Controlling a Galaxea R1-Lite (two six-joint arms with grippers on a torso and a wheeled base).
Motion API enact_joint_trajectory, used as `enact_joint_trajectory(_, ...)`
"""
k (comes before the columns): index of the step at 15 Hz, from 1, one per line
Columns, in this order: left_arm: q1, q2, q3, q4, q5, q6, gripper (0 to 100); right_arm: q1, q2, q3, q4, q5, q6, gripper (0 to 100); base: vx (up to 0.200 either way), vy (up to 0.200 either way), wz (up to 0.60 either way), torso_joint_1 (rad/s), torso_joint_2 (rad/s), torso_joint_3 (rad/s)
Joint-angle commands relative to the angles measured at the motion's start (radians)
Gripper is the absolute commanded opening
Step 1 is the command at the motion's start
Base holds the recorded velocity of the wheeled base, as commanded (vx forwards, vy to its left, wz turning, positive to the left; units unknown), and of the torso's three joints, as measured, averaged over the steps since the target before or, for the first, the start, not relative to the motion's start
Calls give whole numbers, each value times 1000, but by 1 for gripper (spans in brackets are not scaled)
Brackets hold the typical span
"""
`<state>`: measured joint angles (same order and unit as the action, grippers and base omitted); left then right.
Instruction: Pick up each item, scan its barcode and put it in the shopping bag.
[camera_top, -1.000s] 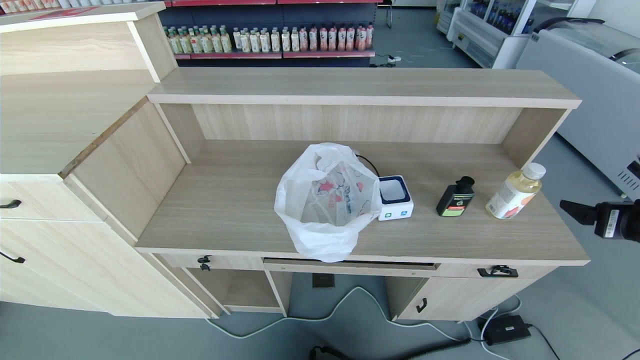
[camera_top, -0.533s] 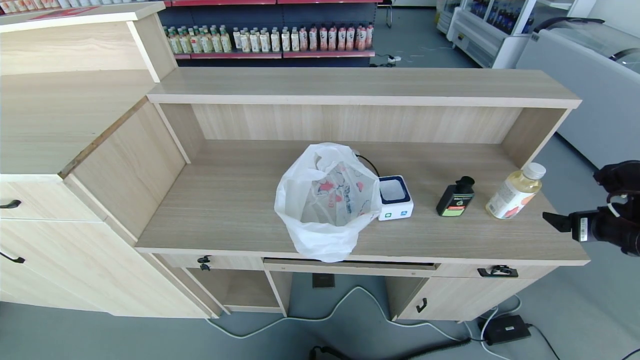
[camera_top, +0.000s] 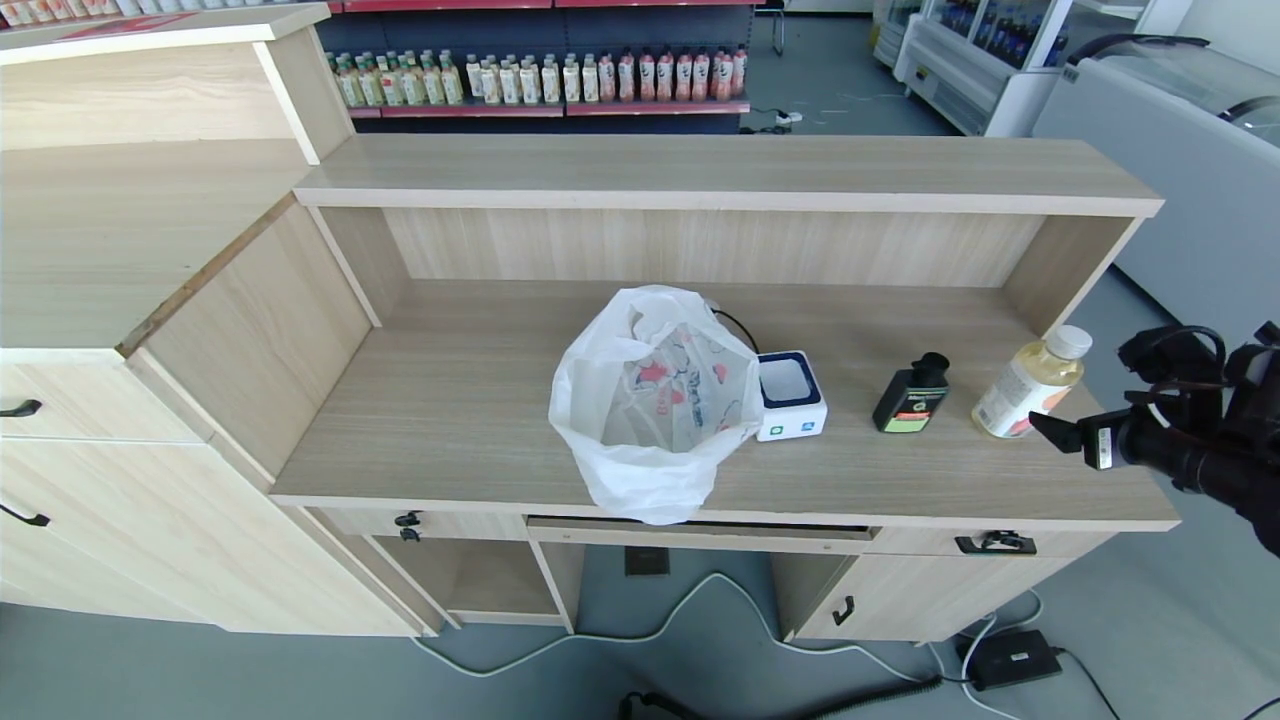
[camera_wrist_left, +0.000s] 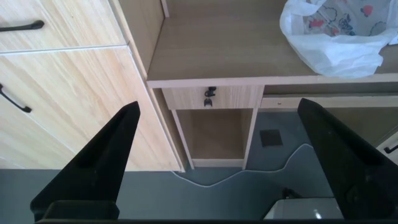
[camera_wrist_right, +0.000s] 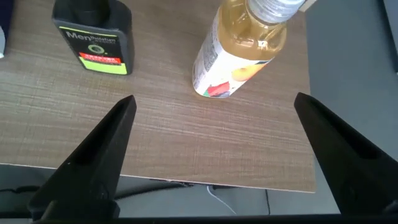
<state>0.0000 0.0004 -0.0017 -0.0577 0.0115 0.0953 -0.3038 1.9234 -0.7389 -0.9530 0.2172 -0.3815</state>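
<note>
Just ahead of the spread right hand (camera_wrist_right: 214, 106) stands the juice bottle (camera_wrist_right: 239, 50).

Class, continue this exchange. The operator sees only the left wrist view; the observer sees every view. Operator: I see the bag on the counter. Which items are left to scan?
Observer: Two, to the right of the bag: a black bottle and a juice bottle, both standing on the counter.
Operator: Where is the scanner?
Observer: The scanner sits just right of the bag, between it and the black bottle.
Operator: How is the right gripper placed?
Observer: The right gripper is open and empty, over the counter's front edge by the juice bottle.
</note>
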Motion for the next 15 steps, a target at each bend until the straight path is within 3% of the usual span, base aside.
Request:
enact_joint_trajectory(1, 0, 0, 0, -1, 1, 0, 100, 20, 51, -20, -30, -1, -22, 100, 0, 0, 0, 0, 0, 0)
enact_joint_trajectory(3, 0, 0, 0, -1, 1, 0, 100, 20, 85, -25, -46, 1, -109, 100, 0, 0, 0, 0, 0, 0)
enact_joint_trajectory(9, 0, 0, 0, -1, 1, 0, 100, 42, 183, -106, -73, -4, -119, 100, 0, 0, 0, 0, 0, 0)
enact_joint_trajectory(15, 0, 0, 0, -1, 1, 0, 100, 127, 281, -204, -90, -4, -112, 100, 0, 0, 0, 0, 0, 0)
